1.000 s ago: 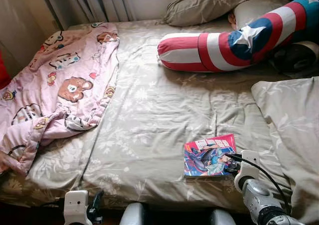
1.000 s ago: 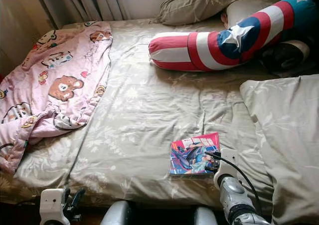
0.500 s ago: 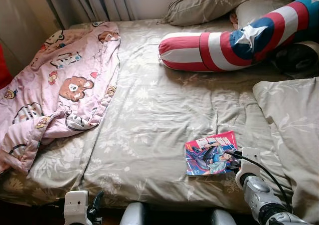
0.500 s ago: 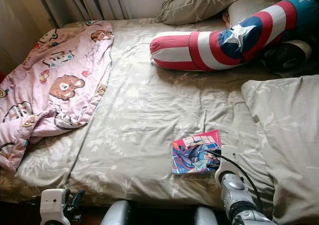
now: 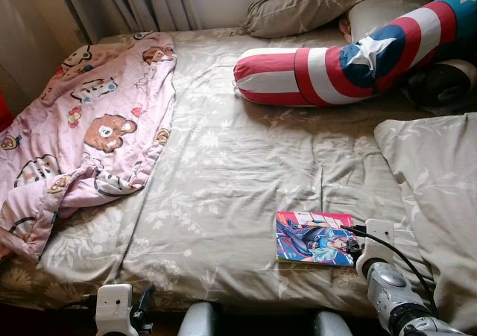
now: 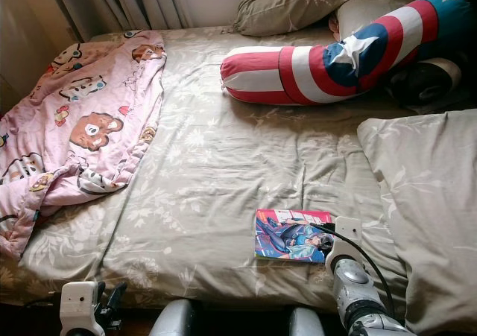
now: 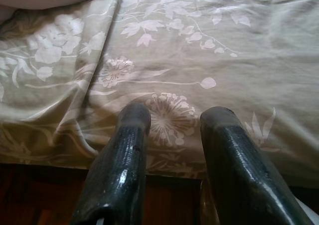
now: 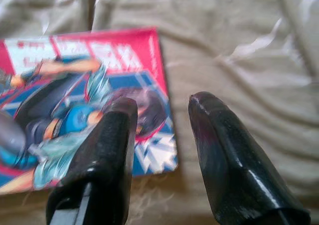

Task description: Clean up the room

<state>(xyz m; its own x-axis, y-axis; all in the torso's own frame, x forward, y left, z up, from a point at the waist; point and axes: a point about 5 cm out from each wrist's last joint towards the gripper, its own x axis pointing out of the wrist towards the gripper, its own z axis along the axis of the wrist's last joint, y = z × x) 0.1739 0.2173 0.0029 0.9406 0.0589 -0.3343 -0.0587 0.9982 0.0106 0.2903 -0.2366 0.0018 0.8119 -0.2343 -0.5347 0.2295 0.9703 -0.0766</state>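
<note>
A comic book (image 5: 314,238) with a red, blue and pink cover lies flat on the olive floral bed sheet (image 5: 223,172), near the bed's front edge. My right gripper (image 8: 164,108) is open at the book's right end. One finger (image 8: 112,135) hangs over the cover corner, the other over bare sheet. Its white wrist (image 5: 376,239) sits just right of the book. My left gripper (image 7: 177,117) is open and holds nothing. It is low at the bed's front left edge (image 5: 119,310).
A pink bear-print blanket (image 5: 89,127) is crumpled on the bed's left side. A red, white and blue star bolster (image 5: 335,68) lies across the back right. Olive pillows (image 5: 313,4) sit at the head, and a folded olive duvet (image 5: 436,194) at the right. Curtains (image 5: 134,1) hang behind.
The book has turned clockwise and now lies squarer to the bed's front edge. My right wrist has shifted slightly right with it. The left arm has stayed put.
</note>
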